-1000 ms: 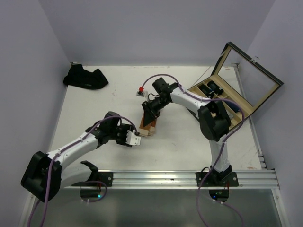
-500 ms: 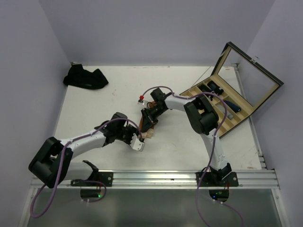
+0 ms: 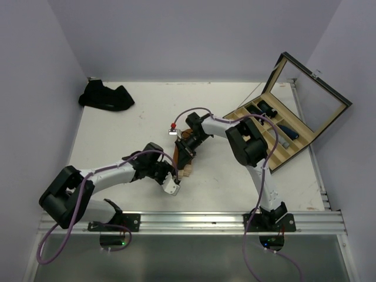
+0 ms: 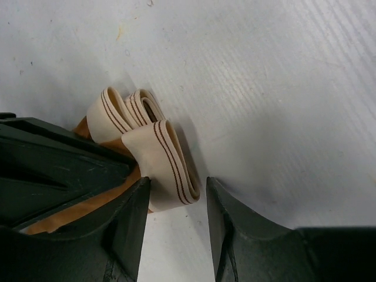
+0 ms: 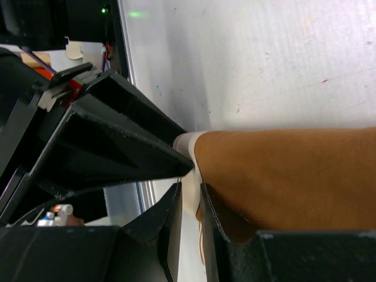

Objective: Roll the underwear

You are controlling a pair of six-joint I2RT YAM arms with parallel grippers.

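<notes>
The rust-orange underwear (image 3: 187,170) lies mid-table, mostly hidden under my right gripper (image 3: 184,156). In the right wrist view the orange cloth (image 5: 282,176) fills the right side, and my right gripper (image 5: 189,191) is shut on its cream waistband (image 5: 187,141). In the left wrist view the cream waistband (image 4: 158,158) is folded in loops, with orange cloth (image 4: 88,202) behind it. My left gripper (image 4: 176,188) is open, and the end of the waistband sits between its fingers. From above, my left gripper (image 3: 174,183) is just in front of the underwear.
A heap of dark underwear (image 3: 106,97) lies at the far left. The wooden compartment box (image 3: 271,143) with its glass lid (image 3: 311,97) raised stands at the right, with dark rolled pieces in it. The small red-and-white thing (image 3: 173,129) by my right gripper is its wrist camera.
My right gripper has come down and slightly nearer, bunching the orange underwear into a smaller bundle. My left gripper has moved right, up to the waistband end.
</notes>
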